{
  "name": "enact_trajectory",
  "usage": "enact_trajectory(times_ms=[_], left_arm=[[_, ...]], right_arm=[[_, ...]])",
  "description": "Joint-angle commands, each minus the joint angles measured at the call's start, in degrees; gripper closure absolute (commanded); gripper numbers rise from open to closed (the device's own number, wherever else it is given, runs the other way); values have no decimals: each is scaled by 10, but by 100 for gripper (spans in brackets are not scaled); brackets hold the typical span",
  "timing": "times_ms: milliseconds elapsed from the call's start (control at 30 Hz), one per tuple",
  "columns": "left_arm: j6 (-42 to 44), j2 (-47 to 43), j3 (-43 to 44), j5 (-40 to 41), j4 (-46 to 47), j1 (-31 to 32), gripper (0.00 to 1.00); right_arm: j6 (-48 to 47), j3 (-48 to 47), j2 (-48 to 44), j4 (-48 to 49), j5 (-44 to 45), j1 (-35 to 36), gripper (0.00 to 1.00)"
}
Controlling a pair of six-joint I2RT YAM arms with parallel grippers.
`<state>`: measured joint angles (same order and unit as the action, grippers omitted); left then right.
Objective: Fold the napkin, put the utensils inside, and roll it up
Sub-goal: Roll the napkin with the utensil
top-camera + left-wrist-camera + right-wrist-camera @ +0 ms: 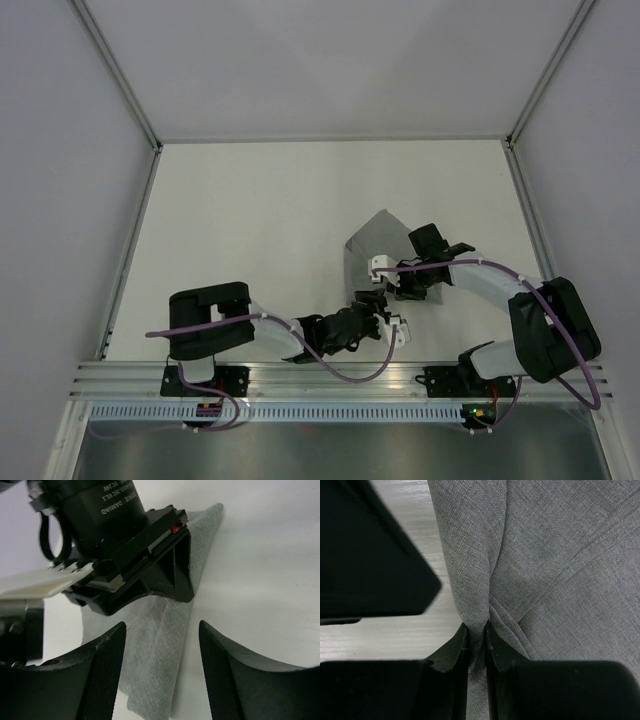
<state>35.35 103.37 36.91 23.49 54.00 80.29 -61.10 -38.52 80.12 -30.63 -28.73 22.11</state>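
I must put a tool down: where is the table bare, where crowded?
Bare: the table between the napkin and the back wall, also left of it. Crowded: near centre, where the left hand and right hand meet.

The grey napkin [372,240] lies on the white worktop [250,220], its far end forming a point. The right gripper [398,283] and left gripper [374,303] are positioned close together at its near edge.

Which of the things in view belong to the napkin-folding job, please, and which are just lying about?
Belongs to the job: the napkin, pinched by the right gripper; the left gripper, open over it. No utensils are in view.
Just there: the table; the enclosure walls.
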Motion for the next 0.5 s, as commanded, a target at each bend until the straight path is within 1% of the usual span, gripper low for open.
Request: enact_trajectory(times_ms=[0, 67, 233, 467], left_arm=[[-30, -25, 45, -135, -171, -31, 35], [-27, -23, 56, -150, -195, -45, 36], [-24, -13, 63, -189, -215, -82, 36], [-8, 6, 81, -201, -211, -95, 36]], right_arm=[[-3, -11, 14, -12, 0, -3, 100], [-2, -13, 16, -12, 1, -3, 100], [2, -16, 21, -11, 3, -3, 99], [5, -20, 28, -12, 7, -3, 99]])
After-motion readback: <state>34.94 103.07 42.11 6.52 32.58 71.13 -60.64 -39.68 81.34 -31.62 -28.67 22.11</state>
